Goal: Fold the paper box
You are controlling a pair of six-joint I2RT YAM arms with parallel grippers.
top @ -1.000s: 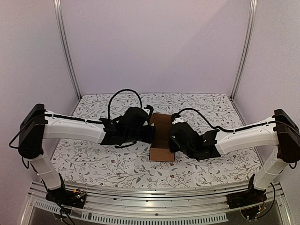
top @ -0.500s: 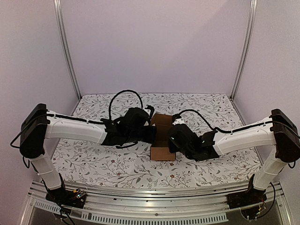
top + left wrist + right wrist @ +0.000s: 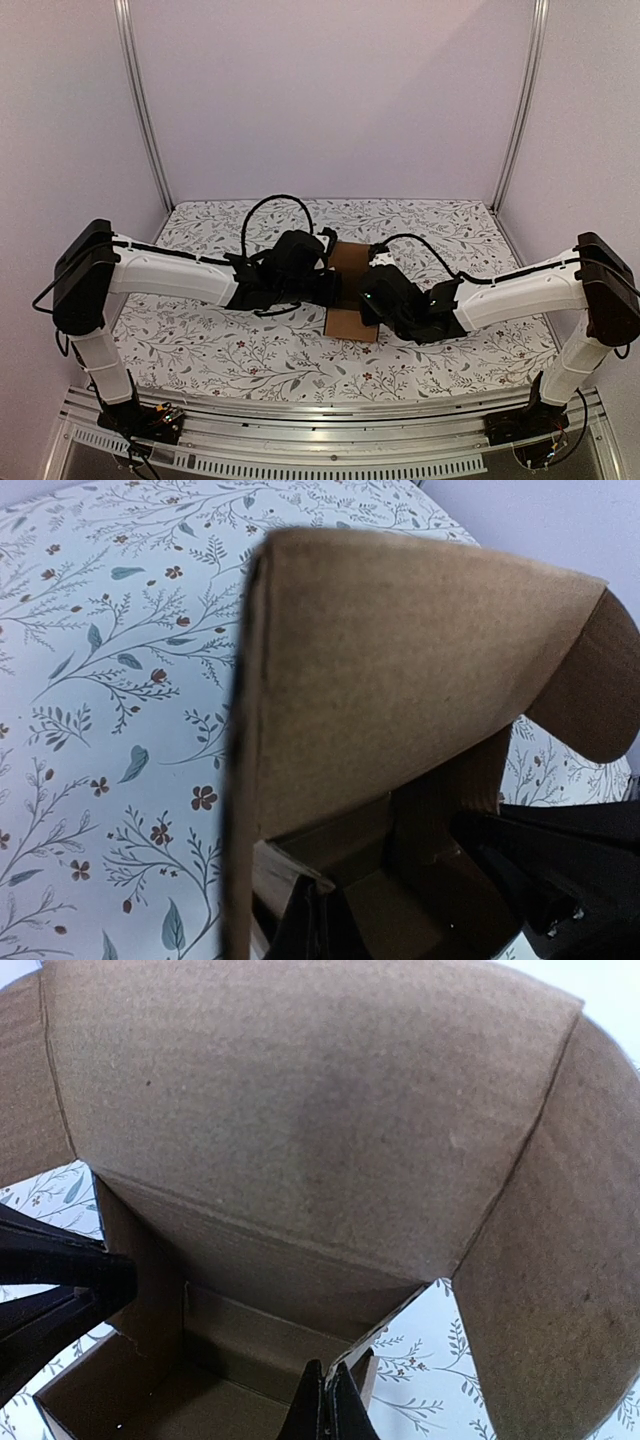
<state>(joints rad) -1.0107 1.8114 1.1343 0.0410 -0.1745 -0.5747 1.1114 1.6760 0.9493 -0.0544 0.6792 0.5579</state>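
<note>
Tool left (image 3: 311,930) pinched closed — tool right (image 3: 325,1405) likewise | arms reach inward to paper box (image 3: 350,325)

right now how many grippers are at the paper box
2. The left gripper comes in from the left side of the paper box, and the right gripper from its right. Both are shut, with their tips at the box's open inside. No others are in view.

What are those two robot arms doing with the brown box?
They are folding a paper box on the flowery table cover. The left gripper and the right gripper come at it from opposite sides, both shut, with their tips at the open box. The walls already stand up, but the big lid flap is raised and not yet closed. Whether either gripper pinches the cardboard is hard to tell.
</note>
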